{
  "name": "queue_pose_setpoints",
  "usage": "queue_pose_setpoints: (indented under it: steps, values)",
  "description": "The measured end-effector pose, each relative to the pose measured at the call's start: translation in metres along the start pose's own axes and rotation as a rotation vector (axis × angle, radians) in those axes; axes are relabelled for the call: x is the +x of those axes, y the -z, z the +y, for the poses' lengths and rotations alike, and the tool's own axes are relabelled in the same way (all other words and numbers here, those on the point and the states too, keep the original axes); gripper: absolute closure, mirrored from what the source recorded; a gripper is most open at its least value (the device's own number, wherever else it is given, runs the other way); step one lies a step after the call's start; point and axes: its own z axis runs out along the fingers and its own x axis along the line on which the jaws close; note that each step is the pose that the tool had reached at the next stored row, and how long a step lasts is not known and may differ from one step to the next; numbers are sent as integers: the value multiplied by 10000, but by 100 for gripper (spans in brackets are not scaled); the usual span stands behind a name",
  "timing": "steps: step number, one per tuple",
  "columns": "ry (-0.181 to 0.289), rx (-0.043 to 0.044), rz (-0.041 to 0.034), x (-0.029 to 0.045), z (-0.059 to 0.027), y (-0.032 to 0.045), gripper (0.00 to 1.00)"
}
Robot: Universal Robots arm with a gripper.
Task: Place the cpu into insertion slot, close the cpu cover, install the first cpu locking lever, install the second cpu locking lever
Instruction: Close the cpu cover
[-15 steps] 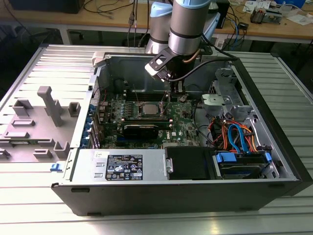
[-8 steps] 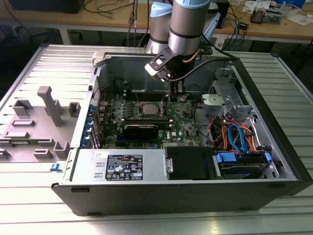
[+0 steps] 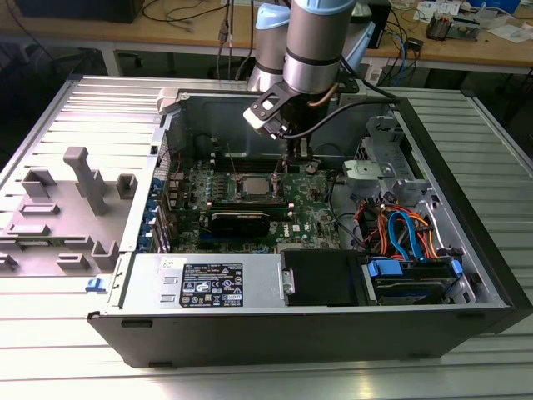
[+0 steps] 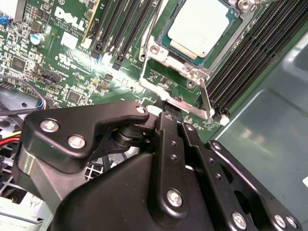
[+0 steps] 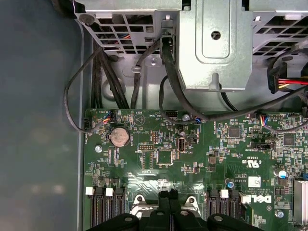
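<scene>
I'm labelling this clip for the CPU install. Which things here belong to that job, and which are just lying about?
Job in hand:
cpu, seated in the insertion slot
cpu cover
gripper, at the slot's edge

Just lying about:
memory slots
coin battery
drive cables
power supply
grey fixtures outside the case

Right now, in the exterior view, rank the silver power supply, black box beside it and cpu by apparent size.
1. silver power supply
2. black box
3. cpu, smallest, though it lies farther back.
</scene>
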Motion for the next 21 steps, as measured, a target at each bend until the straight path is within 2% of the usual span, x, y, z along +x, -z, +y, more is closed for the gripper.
queue_pose_setpoints:
  steps: [11,21]
  values:
    - [0,0,0,2,-79,-7,89]
    - [0,0,0,2,-104,-7,89]
